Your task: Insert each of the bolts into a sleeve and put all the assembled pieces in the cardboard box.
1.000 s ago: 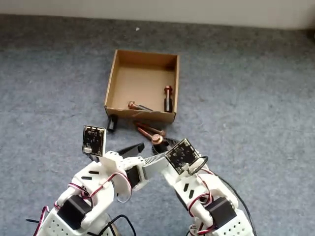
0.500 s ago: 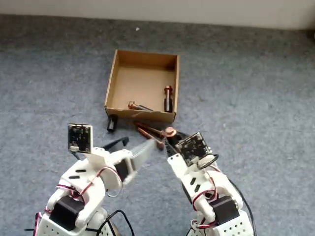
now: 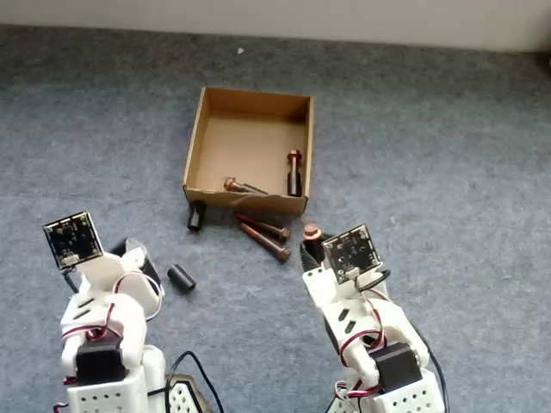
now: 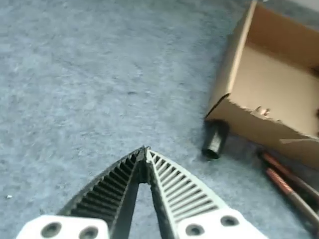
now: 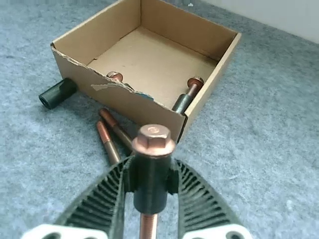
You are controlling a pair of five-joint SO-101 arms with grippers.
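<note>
Presently, cardboard box (image 3: 250, 138): far centre on the grey carpet (image 3: 448, 155). It holds two assembled pieces, one (image 3: 294, 172) by the right wall and one (image 3: 240, 185) along the near wall. A low approach could clip the torn near wall and shove the box.
Right end effector (image 5: 149, 172): near right, clenched on the held assembly.
Left end effector (image 4: 144, 151): near left, clenched on nothing; it must open before taking a sleeve.
Held assembly (image 5: 149, 186): upright, bolt head on top. Only the sleeve is gripped, so tipping could let the bolt slide out.
Loose bolts (image 3: 263, 229): two, just near of the box, between it and the right arm; a low pass could knock them.
Loose sleeves (image 3: 196, 215): one beside the box's near-left corner, another (image 3: 181, 278) by the left arm. Being round, they may roll if nudged.
</note>
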